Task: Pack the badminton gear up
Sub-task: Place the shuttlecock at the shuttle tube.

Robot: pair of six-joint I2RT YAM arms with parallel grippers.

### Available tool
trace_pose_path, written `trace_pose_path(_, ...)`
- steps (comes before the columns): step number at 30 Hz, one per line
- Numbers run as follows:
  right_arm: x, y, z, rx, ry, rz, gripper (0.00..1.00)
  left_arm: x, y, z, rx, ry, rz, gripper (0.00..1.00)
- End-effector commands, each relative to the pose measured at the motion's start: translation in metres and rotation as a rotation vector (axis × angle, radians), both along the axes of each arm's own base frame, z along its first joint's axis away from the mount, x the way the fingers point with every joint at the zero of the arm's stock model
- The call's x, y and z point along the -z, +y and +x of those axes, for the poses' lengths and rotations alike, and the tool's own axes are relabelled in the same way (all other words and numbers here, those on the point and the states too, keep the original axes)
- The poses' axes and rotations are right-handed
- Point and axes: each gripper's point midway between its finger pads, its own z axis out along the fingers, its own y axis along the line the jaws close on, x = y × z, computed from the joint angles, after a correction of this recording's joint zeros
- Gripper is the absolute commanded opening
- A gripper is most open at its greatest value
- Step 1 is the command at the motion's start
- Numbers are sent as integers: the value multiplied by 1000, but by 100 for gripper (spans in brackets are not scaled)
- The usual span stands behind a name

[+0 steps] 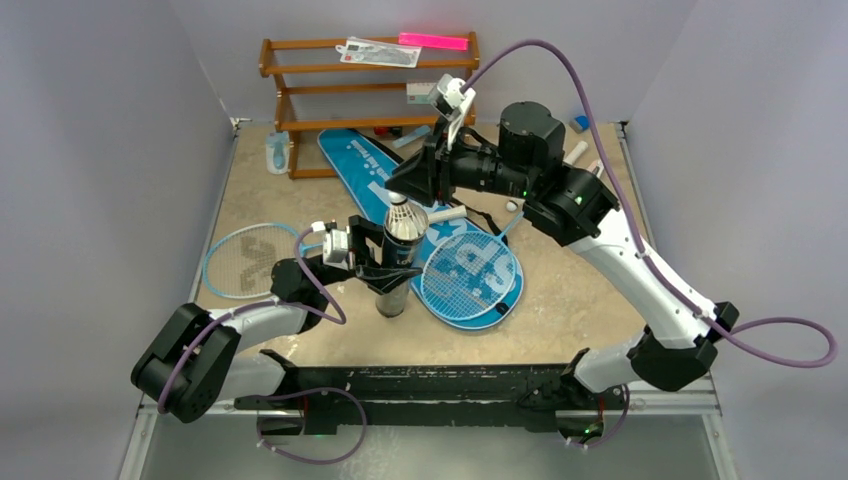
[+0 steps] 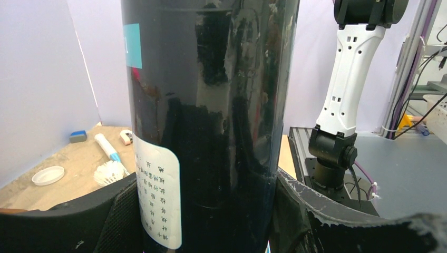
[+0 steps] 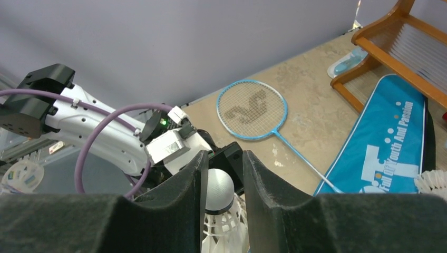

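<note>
Loading shuttlecocks into the tube is where I'm at. My left gripper (image 1: 388, 266) is clamped around the black tube (image 2: 211, 105), holding it upright near the middle of the table (image 1: 580, 300). My right gripper (image 3: 225, 168) hangs right over the tube's mouth, a finger on either side of the rounded cork of a white shuttlecock (image 3: 219, 190) that pokes out of the top. Honestly can't tell if it's actually pinching the cork or just straddling it, since there's a sliver of dark beside it in the wrist view.

Next move, I reckon: push that birdie straight down the bore, keeping the tube steady so the feathers don't snag on the rim.

Plenty left after that. One light-blue racket (image 1: 240, 262) lies on the table at 9 o'clock from the tube. The other racket (image 1: 470, 272) sits at 3 o'clock, on the wide end of the blue bag (image 1: 360, 160), which runs up toward 12. A loose shuttlecock (image 2: 109, 173) lies on the table too.
</note>
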Motion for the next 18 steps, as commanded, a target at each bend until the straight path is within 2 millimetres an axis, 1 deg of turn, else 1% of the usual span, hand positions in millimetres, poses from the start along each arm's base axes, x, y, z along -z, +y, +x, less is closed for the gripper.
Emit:
trace_pose_path(1,-15,-11,-19,-41,-37,41,32,-2,0,-8,34,-5,-8,28)
trace_pose_path(3,-17,-16,-24,-41,-44,51,31,-3,0,-8,31,-4,-10,28)
trace_pose_path(8,-12,-21,-29,-40,-37,46,29,-3,0,-7,30,1,-10,28)
trace_pose_path(16,8,-21,-30,-47,-2,16,28,-3,0,-7,31,4,-9,28)
trace_pose_path(18,8,-22,-29,-37,-3,18,29,-2,0,-7,32,5,-8,28)
